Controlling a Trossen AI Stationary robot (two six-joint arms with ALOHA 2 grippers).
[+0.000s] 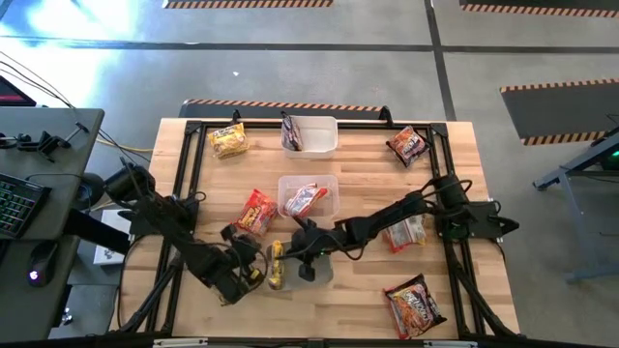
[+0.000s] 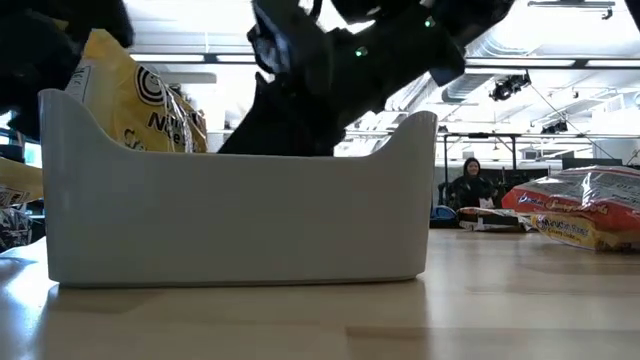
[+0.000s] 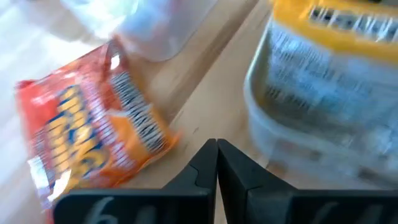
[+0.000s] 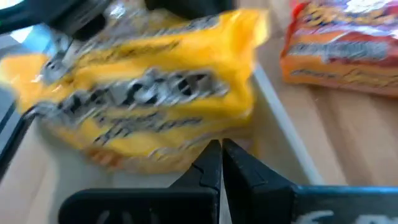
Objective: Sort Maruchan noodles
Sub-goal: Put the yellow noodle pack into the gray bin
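1. Yellow crinkly plastic filled most of the right wrist view: a yellow packet of Maruchan noodles with dark lettering stood tilted inside the near tub, an opaque, pale-walled one at the table's front edge.
2. We saw that same packet in the low view, poking above the tub's rim at one end.
3. We found the left gripper with its fingers pressed together and nothing between them, just beside the near tub, close to the yellow packet.
4. We saw the right gripper likewise pressed together and empty, hanging over the near tub's open top.
5. A red packet with yellow lettering and a barcode lay flat on the wooden table, behind the left gripper and left of the middle tub.
6. In the middle tub we made out one red-and-white packet lying tilted.
7. The far tub held something dark that we could not identify.
8. A second yellow packet lay near the far left corner, and a dark maroon packet near the far right corner.
9. Under the right arm we saw a pale packet, partly hidden, and another red packet lay at the near right.
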